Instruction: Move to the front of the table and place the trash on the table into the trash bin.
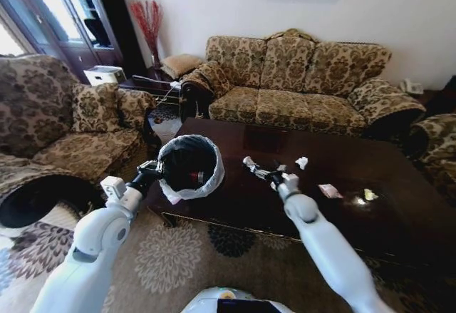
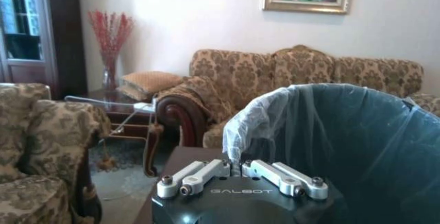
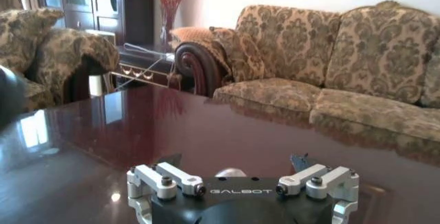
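Dark-brown table: glossy wood, straight before me, with the patterned sofa behind its far edge; I use this table as my landmark.
Trash bin: black, lined with a whitish bag, held up at the table's near left corner, its mouth tilted toward me; something small and red lies inside it.
My left gripper: clenched on the trash bin's rim, at the side away from the table's middle. From my left wrist I see the linkages drawn together and the bag's edge pinched between them.
My right gripper: low over the table's middle, just beside the bin. Its fingers stand spread apart, and from my right wrist I see polished wood between them and nothing in the grasp.
Crumpled white paper: on the table just beyond my right gripper, toward the sofa.
Other white scraps: small pieces right around my right fingertips; I cannot tell whether they touch the fingers.
Wrapper: pale pinkish, flat on the table, to the right of my right gripper.
Yellowish scrap: on the table, farther right than the wrapper, near a bright glare spot.
Armchair: patterned like the sofa, off the table's left end.
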You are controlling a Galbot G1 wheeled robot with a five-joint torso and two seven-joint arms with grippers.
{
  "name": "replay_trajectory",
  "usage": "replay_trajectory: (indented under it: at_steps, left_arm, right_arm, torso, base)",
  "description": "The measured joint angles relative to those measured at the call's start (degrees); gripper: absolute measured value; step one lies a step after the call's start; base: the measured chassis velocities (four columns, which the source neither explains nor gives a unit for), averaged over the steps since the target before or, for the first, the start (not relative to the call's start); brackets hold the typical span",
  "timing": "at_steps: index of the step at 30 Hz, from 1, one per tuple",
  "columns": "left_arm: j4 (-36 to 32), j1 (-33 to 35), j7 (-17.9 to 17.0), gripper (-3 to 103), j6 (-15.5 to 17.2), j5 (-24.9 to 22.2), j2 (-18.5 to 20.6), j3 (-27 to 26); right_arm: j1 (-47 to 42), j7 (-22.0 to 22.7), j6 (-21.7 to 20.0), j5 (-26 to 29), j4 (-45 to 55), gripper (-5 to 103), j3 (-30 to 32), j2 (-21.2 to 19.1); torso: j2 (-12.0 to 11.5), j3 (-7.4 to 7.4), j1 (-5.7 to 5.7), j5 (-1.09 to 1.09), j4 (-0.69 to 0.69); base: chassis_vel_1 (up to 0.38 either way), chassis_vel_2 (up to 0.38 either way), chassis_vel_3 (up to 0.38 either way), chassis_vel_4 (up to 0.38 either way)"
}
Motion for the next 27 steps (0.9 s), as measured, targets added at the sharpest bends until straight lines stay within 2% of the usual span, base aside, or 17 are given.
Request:
replay_trajectory:
  at_steps: [1,3,9,13,20,22,24,27]
  left_arm:
    - [-0.1,0.0,0.0,3,0.0,0.0,0.0,-0.1]
    - [-0.2,0.0,0.0,3,0.0,0.0,0.0,-0.2]
    - [-0.5,0.5,0.1,3,0.0,0.4,-0.9,-0.2]
    - [-0.6,0.4,0.2,3,0.0,0.8,-1.2,0.0]
    - [-0.9,0.3,0.2,3,0.0,0.9,-1.2,0.2]
    - [-1.0,0.3,0.3,3,0.0,0.9,-0.9,0.2]
    - [-1.0,0.3,0.3,3,0.0,0.9,-0.8,0.2]
    - [-1.0,0.3,0.3,3,0.0,1.0,-0.9,0.3]
  right_arm:
    - [1.9,0.0,0.2,-0.3,-3.1,100,-0.4,1.1]
    - [3.2,0.0,0.4,-0.4,-5.3,100,-0.6,1.8]
    - [8.7,0.0,0.6,0.1,-15.2,100,-0.8,5.1]
    - [9.3,-0.5,0.4,1.2,-16.4,100,-0.9,5.5]
    - [8.0,-0.6,-0.3,1.7,-15.3,102,-0.9,4.4]
    - [6.9,-0.6,-0.8,2.3,-14.1,93,-0.9,3.5]
    - [6.5,-0.6,-0.9,2.4,-13.8,93,-0.8,3.2]
    - [5.4,-0.8,-0.9,2.4,-13.3,77,-0.5,3.1]
  torso:
    - [0.0,0.0,0.01,-0.01,-0.06]
    - [0.0,0.0,0.01,-0.02,-0.1]
    - [0.0,0.0,-0.02,0.02,-0.13]
    - [0.0,0.0,-0.02,0.01,-0.07]
    - [0.0,0.0,-0.01,0.03,-0.1]
    - [0.0,-0.01,-0.02,0.03,-0.12]
    - [0.0,-0.01,-0.02,0.03,-0.11]
    - [0.0,-0.01,-0.01,0.03,-0.07]
  base:
    - [0.0,0.0,0.0,0.0]
    - [0.0,0.0,0.0,0.0]
    - [0.0,0.0,0.0,0.0]
    - [0.0,0.0,0.0,0.0]
    - [0.0,0.0,0.0,0.0]
    - [0.0,0.0,0.0,0.0]
    - [0.0,0.0,0.0,0.0]
    - [0.0,0.0,0.0,0.0]
